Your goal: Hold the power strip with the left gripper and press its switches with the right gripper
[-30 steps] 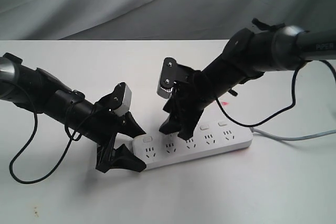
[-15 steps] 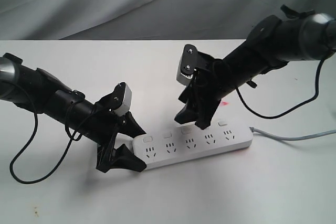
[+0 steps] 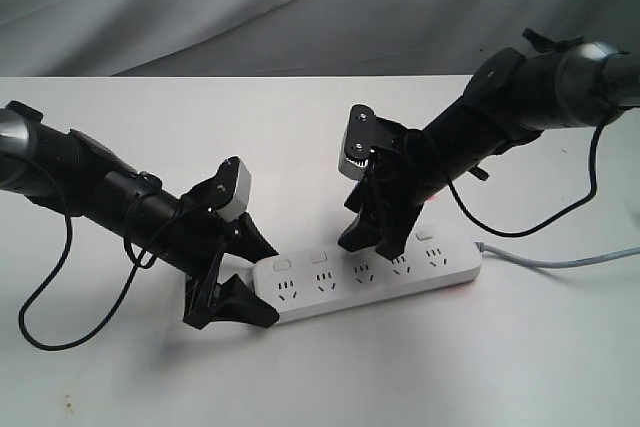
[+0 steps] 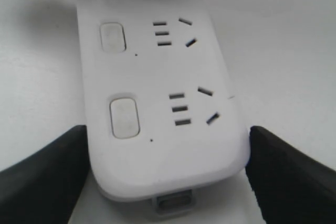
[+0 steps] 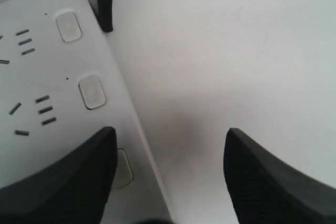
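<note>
The power strip (image 3: 370, 277) is laid flat on the table (image 3: 200, 117). Its cable-free end is clamped by the left gripper (image 3: 258, 285). The right gripper (image 3: 370, 245) is held spread, one finger set on the strip's switches (image 3: 319, 258). The strip is judged light, rigid and slick, best pinned by its side edges.

In the exterior view, the left gripper (image 3: 262, 285) partly masks the left end of the power strip (image 3: 370, 272). Of the switches (image 3: 318, 258), those under the right gripper (image 3: 368, 245) are covered, so we cannot tell whether a fingertip touches one. Both arms run past the frame edges, and the grey cable (image 3: 560, 264) leaves at the right edge. The left wrist view cuts off the strip's far end. In the right wrist view, a finger (image 5: 63, 182) half hides one switch.
</note>
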`<state>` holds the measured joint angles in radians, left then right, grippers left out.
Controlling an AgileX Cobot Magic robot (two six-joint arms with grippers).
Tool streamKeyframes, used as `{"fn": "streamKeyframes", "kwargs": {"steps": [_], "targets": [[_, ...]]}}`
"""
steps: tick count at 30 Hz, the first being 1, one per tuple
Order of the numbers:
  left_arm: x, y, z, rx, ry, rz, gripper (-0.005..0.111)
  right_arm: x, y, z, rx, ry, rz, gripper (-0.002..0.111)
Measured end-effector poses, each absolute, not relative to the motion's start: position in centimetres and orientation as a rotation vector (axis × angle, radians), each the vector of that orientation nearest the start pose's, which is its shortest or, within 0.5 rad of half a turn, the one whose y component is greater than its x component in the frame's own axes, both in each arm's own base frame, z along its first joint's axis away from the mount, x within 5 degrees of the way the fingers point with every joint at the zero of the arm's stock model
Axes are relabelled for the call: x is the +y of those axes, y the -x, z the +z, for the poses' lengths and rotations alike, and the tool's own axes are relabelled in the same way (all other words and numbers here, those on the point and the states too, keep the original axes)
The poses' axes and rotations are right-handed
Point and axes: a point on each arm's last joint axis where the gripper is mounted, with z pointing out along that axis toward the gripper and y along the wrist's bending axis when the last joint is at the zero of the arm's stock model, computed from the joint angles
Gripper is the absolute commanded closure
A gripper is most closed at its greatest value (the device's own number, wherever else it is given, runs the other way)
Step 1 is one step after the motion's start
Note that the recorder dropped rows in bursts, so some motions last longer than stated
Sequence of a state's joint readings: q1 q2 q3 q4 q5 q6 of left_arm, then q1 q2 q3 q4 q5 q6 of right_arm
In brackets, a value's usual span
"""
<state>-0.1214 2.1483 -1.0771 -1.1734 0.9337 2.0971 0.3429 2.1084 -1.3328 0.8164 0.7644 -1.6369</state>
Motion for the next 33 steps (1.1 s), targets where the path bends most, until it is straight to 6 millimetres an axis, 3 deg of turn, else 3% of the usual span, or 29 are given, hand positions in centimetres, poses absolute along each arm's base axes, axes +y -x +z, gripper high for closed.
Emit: {"fn": "streamKeyframes", "kwargs": {"steps": [18,33], "targets": [[-10.9,-33.9,8.1,1.984,-1.519,-0.904,0.077,17.4,-36.8,12.4,2.033,1.693,0.448,0.052],[-10.9,-33.9,8.1,1.984,-1.522,-0.903,0.077,18.1,-36.4,11.8,2.047,1.69,0.483,0.052]]}}
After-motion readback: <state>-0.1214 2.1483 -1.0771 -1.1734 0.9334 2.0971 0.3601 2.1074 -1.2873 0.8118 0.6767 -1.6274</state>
